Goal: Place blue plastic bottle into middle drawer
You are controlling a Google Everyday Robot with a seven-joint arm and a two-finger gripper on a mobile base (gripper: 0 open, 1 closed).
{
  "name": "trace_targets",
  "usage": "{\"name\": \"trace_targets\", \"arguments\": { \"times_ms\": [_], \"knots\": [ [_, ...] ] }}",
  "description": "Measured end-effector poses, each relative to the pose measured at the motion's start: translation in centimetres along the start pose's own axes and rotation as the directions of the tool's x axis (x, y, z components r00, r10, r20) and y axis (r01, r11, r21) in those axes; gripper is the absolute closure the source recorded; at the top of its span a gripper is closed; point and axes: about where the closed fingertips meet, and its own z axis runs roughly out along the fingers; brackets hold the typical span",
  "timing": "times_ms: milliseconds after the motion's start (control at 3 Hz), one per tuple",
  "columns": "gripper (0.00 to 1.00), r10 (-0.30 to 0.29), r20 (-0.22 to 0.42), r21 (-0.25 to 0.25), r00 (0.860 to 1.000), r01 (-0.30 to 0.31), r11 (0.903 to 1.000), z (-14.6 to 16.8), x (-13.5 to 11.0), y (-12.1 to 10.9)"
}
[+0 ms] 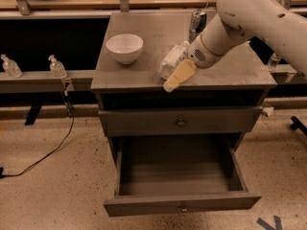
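Fingers (178, 76) — spread or pressed together, cannot tell — at cabinet top (230, 68) front edge, just beside blue plastic bottle (171, 60).

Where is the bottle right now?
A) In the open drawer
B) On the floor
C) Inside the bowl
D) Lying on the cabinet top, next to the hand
D: the bottle lies on its side on the cabinet top, right of the bowl, with the hand just beside it near the front edge; it is not in the open drawer.
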Motion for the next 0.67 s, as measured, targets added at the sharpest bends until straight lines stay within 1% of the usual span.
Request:
{"name": "trace_targets", "arguments": {
  "times_ms": [333,667],
  "knots": [
    [0.0,0.002,0.002,-0.002,1.0,-0.002,1.0,-0.1,0.0,0.0],
    [0.0,0.005,0.044,-0.048,0.999,-0.003,0.9989,0.5,-1.9,-0.2]
  ]
}}
